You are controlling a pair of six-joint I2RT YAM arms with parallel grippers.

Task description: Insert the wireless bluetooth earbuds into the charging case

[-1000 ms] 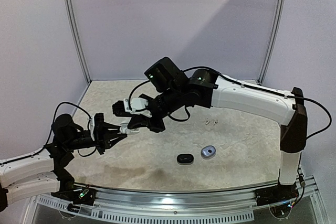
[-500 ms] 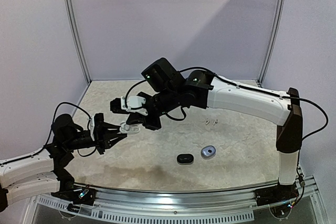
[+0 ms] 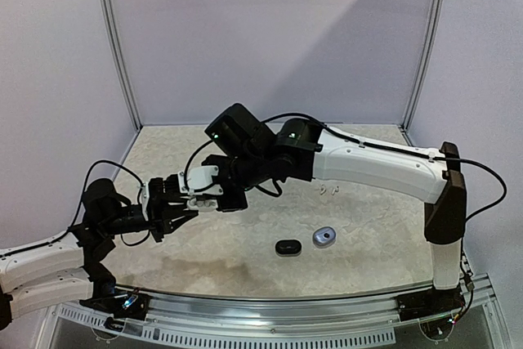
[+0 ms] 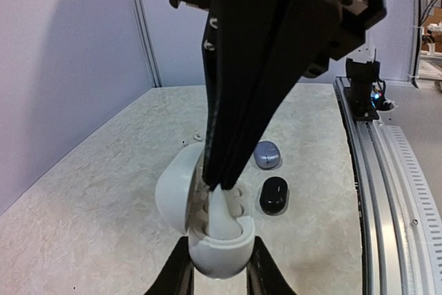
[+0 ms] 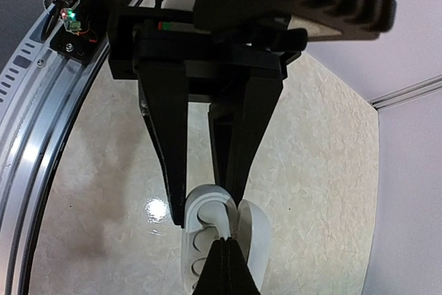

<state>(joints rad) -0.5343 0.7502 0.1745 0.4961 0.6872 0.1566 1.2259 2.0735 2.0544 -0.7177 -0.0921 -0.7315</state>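
**One earbud partly in the case, none yet released**

One white earbud [image 4: 219, 213] was all we could count toward the task, and it was only partly home. The left gripper [image 4: 219, 271] sat at the left of the table [image 3: 384, 226], raised off it. Its jaws were narrow and clamped on either side of the rounded base of the white charging case [image 4: 214, 255], with the lid [image 4: 174, 188] hinged open to the left.

The right gripper [image 4: 219, 183] reached across from the right and came down onto the case from above. Its fingers were pinched fully together on the top of the earbud. The earbud's lower end was inside the open base, seemingly in one socket. We judged it not yet seated, because the fingers had not let go. From the right wrist we saw at least one more empty socket [image 5: 199, 241] beside it, so the case was far from full.

Near the middle of the table lay a black oval pod [image 3: 288, 246] and, just right of it, a silvery-grey oval pod [image 3: 324, 236]. Both lay apart from the arms. We could not tell whether these were closed cases or earbuds. Farther back, a few white specks [image 3: 329, 191] were too small to name.

What remained, as we read it, was seating and releasing this earbud, then fetching the others.
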